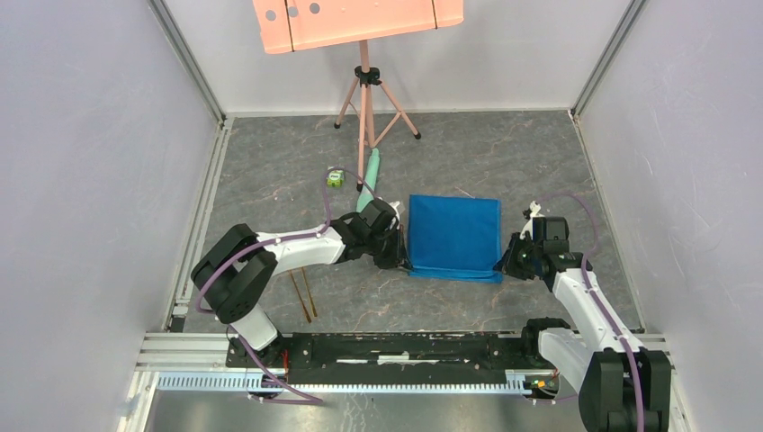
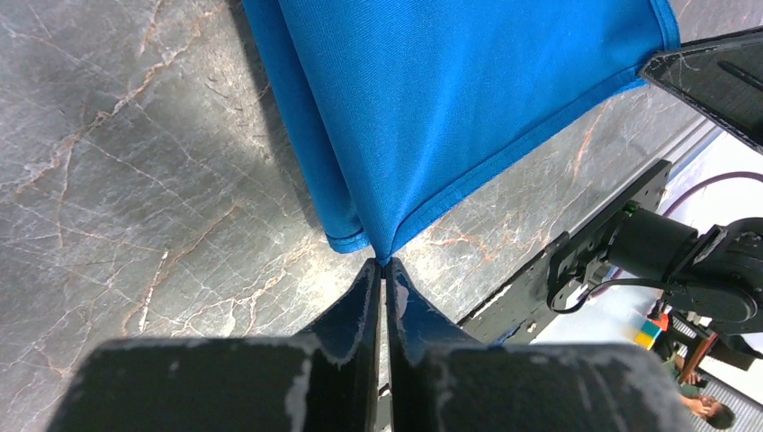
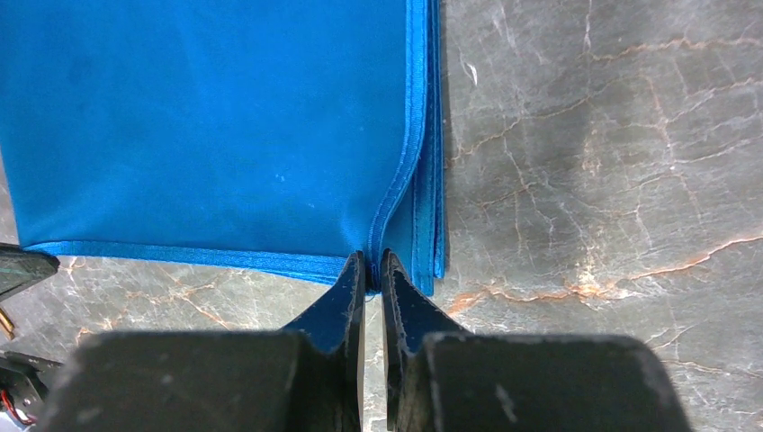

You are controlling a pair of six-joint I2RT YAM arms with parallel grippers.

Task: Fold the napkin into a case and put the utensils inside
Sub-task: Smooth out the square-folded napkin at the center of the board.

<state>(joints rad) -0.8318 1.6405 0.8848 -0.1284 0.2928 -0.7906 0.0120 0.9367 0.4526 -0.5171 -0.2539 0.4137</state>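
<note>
The bright blue napkin (image 1: pixel 454 238) lies folded on the grey marbled table, a rectangle between my two grippers. My left gripper (image 1: pixel 402 262) is shut on its near left corner; in the left wrist view (image 2: pixel 383 261) the top layer (image 2: pixel 450 99) is pulled taut and lifted off a lower layer. My right gripper (image 1: pixel 504 266) is shut on the near right corner; in the right wrist view (image 3: pixel 373 256) the hemmed edge (image 3: pixel 409 153) sits between the fingertips. The gold chopsticks (image 1: pixel 303 294) lie side by side near the left arm's base, apart from the cloth.
A pale green tube (image 1: pixel 370 178) and a small green toy (image 1: pixel 335 178) lie behind the left gripper. A pink tripod (image 1: pixel 364 99) stands at the back centre. Grey walls close in the left and right sides. A black rail (image 1: pixel 405 346) runs along the near edge.
</note>
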